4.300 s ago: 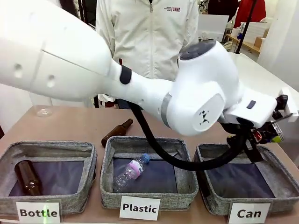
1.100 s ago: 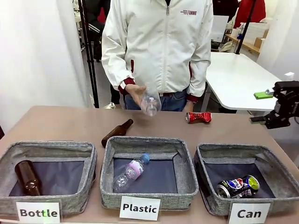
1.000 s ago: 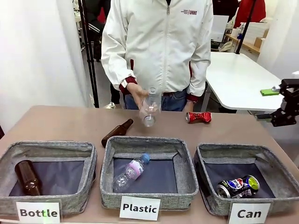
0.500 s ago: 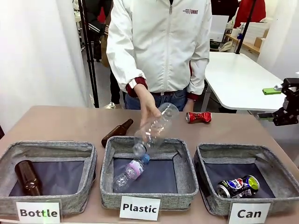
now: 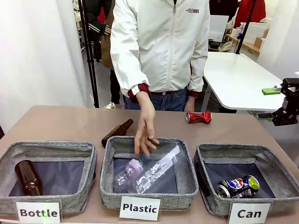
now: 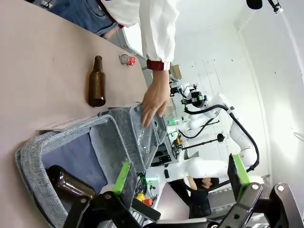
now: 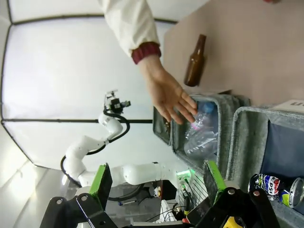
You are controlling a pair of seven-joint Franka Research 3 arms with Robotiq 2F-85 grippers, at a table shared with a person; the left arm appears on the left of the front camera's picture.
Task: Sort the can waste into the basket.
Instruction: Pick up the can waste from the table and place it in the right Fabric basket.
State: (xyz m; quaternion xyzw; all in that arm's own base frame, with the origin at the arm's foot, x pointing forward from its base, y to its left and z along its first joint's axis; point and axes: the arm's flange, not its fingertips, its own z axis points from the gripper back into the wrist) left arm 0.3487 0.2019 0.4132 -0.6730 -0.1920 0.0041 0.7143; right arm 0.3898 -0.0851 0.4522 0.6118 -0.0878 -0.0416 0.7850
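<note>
**Front view: plastic bottle dropped in, one can still out on the counter**

Half a second ago the person's hand (image 5: 145,135) held a clear plastic bottle (image 5: 158,170) tilted above the middle basket. Now that bottle lies inside the Plastic basket (image 5: 188,183), and the hand hangs open over the basket's far rim. We read this as the person's own sorting; it takes nothing off our task.

For the cans, the picture matches a second ago. The dark can (image 5: 237,186) lies in the Can basket (image 5: 280,173), in the corner nearest us, a basket that was bare a few seconds back. The red can (image 5: 198,117) sits on the counter (image 5: 70,123), at about 11 o'clock from the Can basket and well apart from it, near the person. We judge the task half done, with the red can as the next pick.

The right gripper (image 5: 265,104) hangs off the counter's edge at about 2 o'clock from the Can basket. It has barely shifted over the last second. In the right wrist view its green-padded fingers are spread wide around nothing (image 7: 156,176). The left gripper (image 6: 180,173) is also spread wide and empty, touching nothing, with the counter and baskets well beyond its fingers.
</note>
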